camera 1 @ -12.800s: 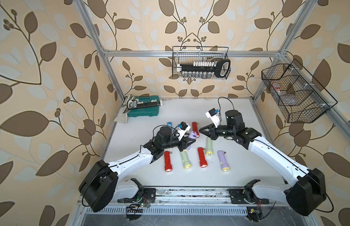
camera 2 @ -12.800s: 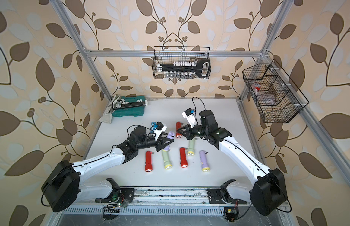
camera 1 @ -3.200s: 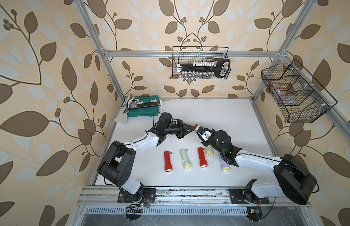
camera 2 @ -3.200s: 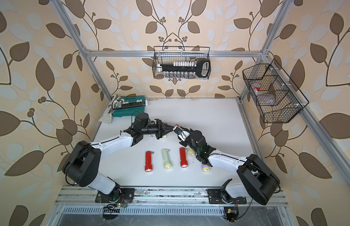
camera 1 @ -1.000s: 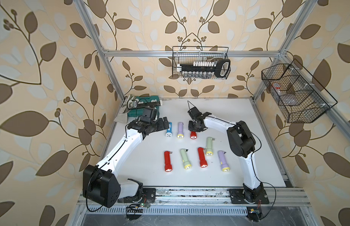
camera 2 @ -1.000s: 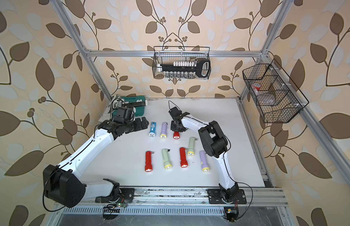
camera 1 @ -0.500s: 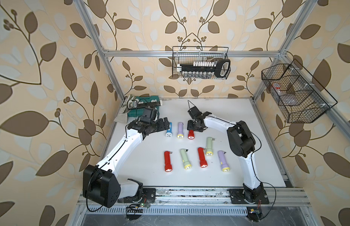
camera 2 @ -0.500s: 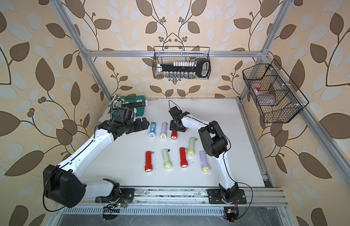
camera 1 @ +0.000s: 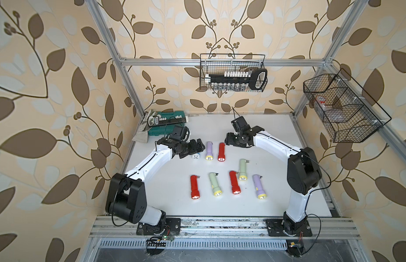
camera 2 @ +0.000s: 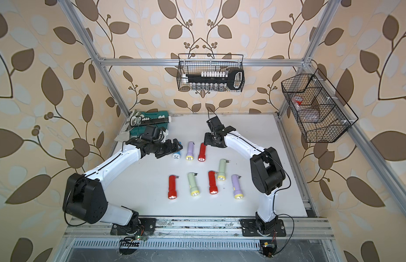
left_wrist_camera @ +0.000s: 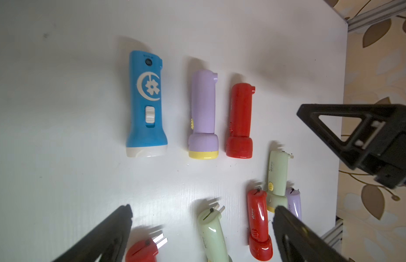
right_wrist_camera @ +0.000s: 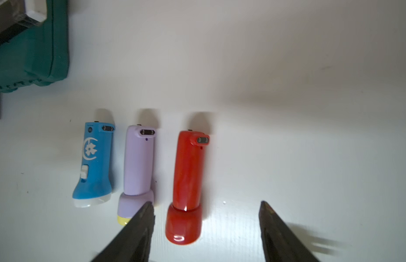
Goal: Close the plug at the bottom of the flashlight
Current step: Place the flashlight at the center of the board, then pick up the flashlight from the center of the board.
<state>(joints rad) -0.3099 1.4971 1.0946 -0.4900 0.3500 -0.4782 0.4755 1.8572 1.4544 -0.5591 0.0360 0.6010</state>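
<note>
Three flashlights lie side by side on the white counter (camera 1: 265, 192), at 11 o'clock from its middle in both top views, lenses toward 6 o'clock. From 9 to 3 o'clock they are the blue flashlight (right_wrist_camera: 93, 163), the purple flashlight (right_wrist_camera: 138, 163) and the red flashlight (right_wrist_camera: 188, 172). The red flashlight (camera 1: 221, 151) lies flat with its plug folded against the butt.

The right hand (camera 1: 227, 141) hovers at 1 o'clock of that butt. In its wrist view the right hand (right_wrist_camera: 206, 203) has its two fingers (right_wrist_camera: 138, 229) spread wide on either side of the red lens head. They grip nothing.

The left hand (camera 1: 198, 145) hangs over the blue flashlight (camera 1: 195, 156), reaching in from 9 o'clock. Its wrist view shows the left hand (left_wrist_camera: 202, 208) with jaws as wide apart as they go, and they are empty too.

At 6 o'clock of the three, the front row (camera 1: 214, 187) holds five more flashlights, red, green, red, green and purple, with metal prongs sticking out of their butts.

A green case (camera 1: 160, 132) sits in the counter's 10 o'clock corner. One wire basket (camera 1: 232, 72) hangs on the wall at 12 o'clock and a second basket (camera 1: 342, 108) on the wall at 2 o'clock.
</note>
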